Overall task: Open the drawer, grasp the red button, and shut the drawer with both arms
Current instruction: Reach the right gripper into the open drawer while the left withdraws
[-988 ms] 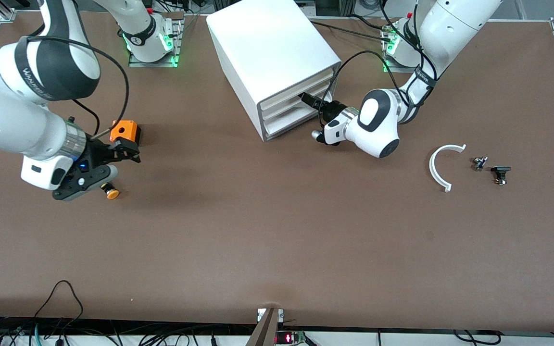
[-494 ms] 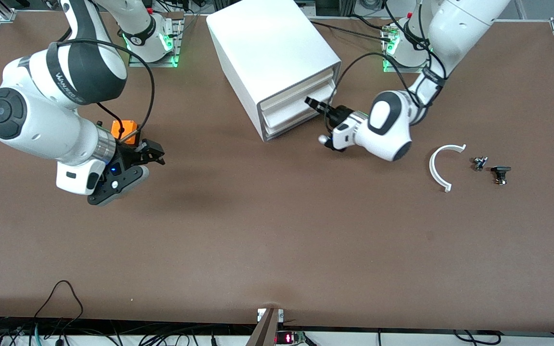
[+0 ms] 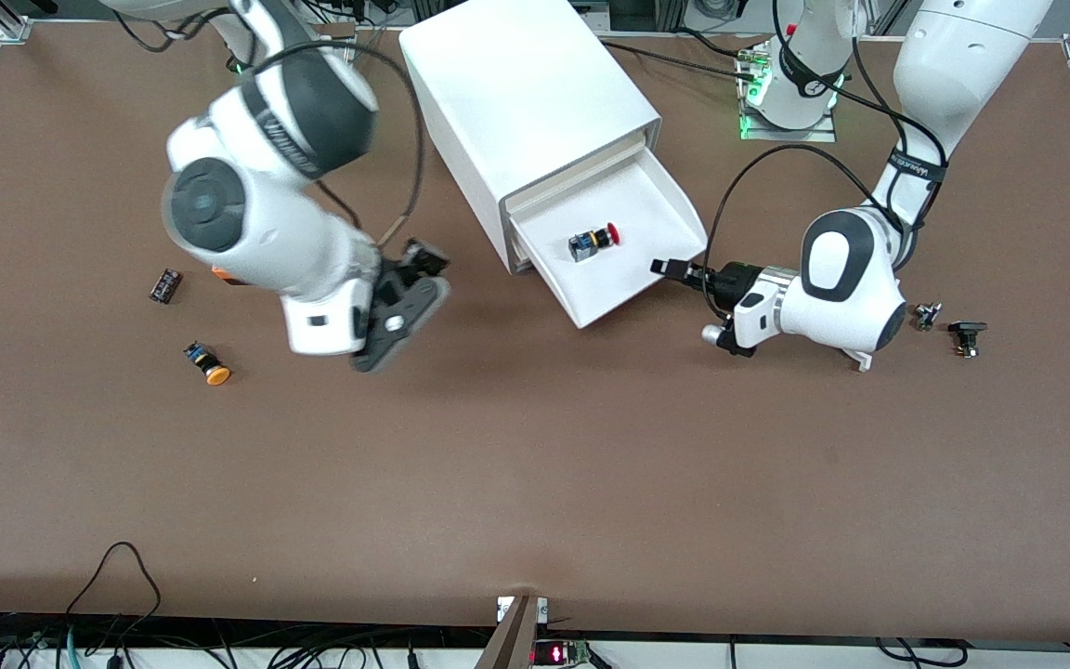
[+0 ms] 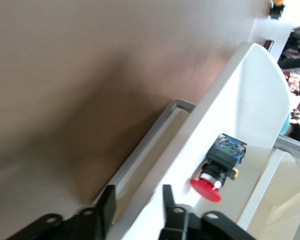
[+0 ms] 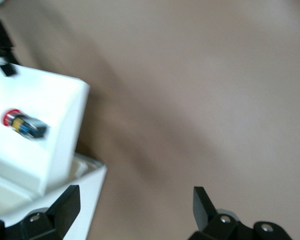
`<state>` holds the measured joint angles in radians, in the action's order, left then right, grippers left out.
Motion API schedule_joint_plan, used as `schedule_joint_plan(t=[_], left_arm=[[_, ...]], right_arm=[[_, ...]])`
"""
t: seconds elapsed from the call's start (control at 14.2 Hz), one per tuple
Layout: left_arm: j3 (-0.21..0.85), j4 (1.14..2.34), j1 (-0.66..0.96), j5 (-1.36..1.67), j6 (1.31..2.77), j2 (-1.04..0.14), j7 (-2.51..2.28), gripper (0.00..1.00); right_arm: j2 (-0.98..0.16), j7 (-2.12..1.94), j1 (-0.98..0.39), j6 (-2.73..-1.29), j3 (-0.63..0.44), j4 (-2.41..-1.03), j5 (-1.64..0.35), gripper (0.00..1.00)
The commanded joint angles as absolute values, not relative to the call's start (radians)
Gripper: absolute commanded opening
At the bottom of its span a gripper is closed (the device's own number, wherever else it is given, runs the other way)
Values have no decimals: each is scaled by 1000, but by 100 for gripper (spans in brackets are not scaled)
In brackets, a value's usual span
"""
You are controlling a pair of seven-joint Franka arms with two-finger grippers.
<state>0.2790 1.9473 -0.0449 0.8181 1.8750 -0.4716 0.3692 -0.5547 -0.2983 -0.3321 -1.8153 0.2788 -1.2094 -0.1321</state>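
My right gripper (image 3: 424, 263) hangs over the counter (image 3: 535, 483) beside the white cabinet (image 3: 516, 84), its fingers (image 5: 67, 202) spread wide and empty. The cabinet's lowest drawer (image 3: 632, 200) stands pulled out, and the red-capped button (image 3: 593, 242) lies on its side inside on the tray floor. My left gripper (image 3: 663, 268) sits at the drawer's front lip, fingers (image 4: 106, 210) parted on either side of it.

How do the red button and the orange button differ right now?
The red button lies in the pulled-out drawer; the orange button lies on the bare table, toward the right arm's end and nearer the front camera. Caps differ: red against orange. Both lie on their sides, with dark bodies, and neither is held.
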Motion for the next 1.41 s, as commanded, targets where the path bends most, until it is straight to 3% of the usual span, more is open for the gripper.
schedule_joint_plan(t=[0.0, 0.28, 0.64, 0.85, 1.34], left_arm=[[272, 1945, -60, 773, 1944, -372, 341, 100], [175, 1948, -120, 620, 2069, -137, 339, 100], [101, 1942, -127, 177, 1817, 124, 243, 100], [117, 1917, -110, -48, 1766, 135, 30, 100], [120, 1907, -74, -66, 1759, 133, -46, 100]], right_arm=[[-630, -314, -444, -1882, 276, -1123, -132, 100], [-689, -420, -560, -1974, 270, -1118, -54, 100], [-709, -505, -672, -1959, 265, -1132, 37, 100], [-710, -506, -692, -1960, 262, -1186, 55, 100], [-701, -540, -722, -1885, 270, -1249, 107, 100]])
